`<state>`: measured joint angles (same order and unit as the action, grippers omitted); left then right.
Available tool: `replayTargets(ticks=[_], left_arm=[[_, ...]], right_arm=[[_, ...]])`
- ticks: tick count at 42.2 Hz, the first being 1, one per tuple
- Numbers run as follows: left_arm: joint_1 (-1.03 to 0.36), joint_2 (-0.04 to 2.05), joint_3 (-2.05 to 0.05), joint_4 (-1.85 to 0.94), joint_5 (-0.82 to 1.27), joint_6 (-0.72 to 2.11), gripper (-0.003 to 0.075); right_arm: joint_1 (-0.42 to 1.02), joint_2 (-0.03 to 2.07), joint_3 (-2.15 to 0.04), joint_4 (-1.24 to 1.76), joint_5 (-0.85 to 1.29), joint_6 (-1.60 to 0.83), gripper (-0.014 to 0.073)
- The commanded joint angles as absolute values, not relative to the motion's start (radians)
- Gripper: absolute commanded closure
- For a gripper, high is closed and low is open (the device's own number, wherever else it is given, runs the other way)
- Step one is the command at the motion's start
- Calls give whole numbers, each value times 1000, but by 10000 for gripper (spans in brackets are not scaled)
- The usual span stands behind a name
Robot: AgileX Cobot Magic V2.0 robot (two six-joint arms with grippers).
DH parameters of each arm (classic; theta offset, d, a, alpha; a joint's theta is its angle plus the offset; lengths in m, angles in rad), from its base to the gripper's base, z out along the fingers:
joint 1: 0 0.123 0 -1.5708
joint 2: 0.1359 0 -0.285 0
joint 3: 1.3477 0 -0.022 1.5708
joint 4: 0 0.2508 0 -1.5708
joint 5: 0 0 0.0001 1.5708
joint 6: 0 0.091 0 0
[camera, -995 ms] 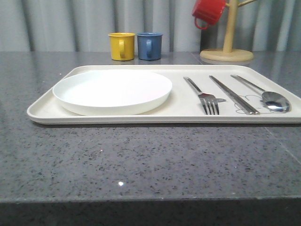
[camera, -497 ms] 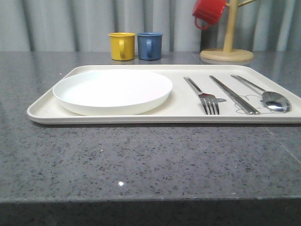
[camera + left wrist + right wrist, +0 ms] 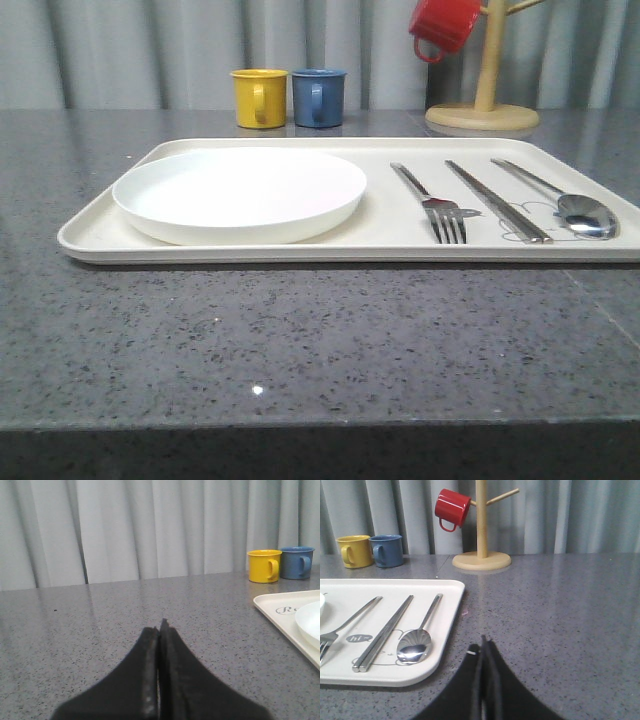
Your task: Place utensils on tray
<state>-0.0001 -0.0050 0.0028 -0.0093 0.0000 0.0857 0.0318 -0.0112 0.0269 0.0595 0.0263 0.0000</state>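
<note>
From the front I see the tray point(image 3: 100, 232) on the grey surface point(image 3: 300, 340), carrying the plate point(image 3: 238, 190), fork point(image 3: 430, 200), chopsticks point(image 3: 497, 200) and spoon point(image 3: 565, 202), side by side and apart. In my left wrist view, the left gripper point(image 3: 160, 625) has its fingers clenched on nothing, beside the tray. In my right wrist view, the right gripper point(image 3: 484, 642) is likewise clenched empty, just off the tray's edge. I judge placing done; next calls only for parking the arms.
</note>
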Motion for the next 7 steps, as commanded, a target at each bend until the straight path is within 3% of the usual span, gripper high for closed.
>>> replayTargets(ticks=[1,7], left_arm=[[-7,-26,15,-19,-85,74,741],[-7,-26,15,-19,-85,74,741]], right_arm=[[25,-26,27,45,-64,0,697],[25,-26,27,45,-64,0,697]])
